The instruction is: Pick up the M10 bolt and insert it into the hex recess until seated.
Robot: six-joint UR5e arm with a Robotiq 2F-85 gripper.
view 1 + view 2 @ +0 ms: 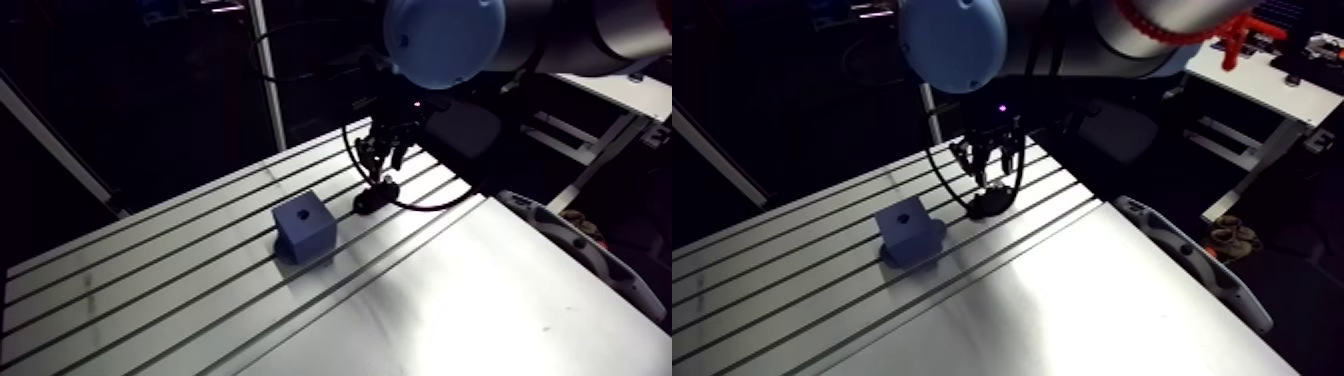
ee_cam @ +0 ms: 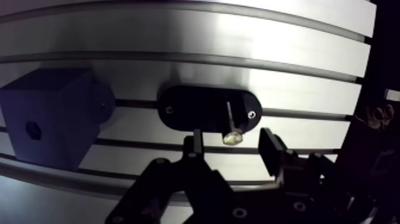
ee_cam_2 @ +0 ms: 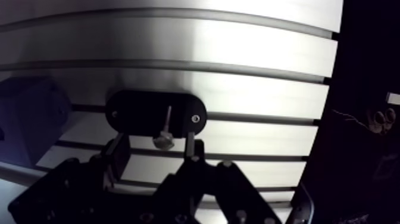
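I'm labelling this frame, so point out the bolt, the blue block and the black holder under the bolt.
bolt (image 2: 231,137): wrist view, on its head.
blue block (image 1: 312,243): arm view, on a side face.
black holder (image 2: 190,110): wrist view, on its flat top.

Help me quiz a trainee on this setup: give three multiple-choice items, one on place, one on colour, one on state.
1. Where is the bolt? A seated in the hex recess; B standing in the black holder; C gripped and lifted.
2. The block is what colour? A red; B blue; C yellow.
3. The claw is in what state? A open around the bolt's head; B shut on the block; C shut on nothing.
Key: 1B, its shank rises from the holder; 2B, blue in the arm view; 3A, fingers apart, gaps either side.
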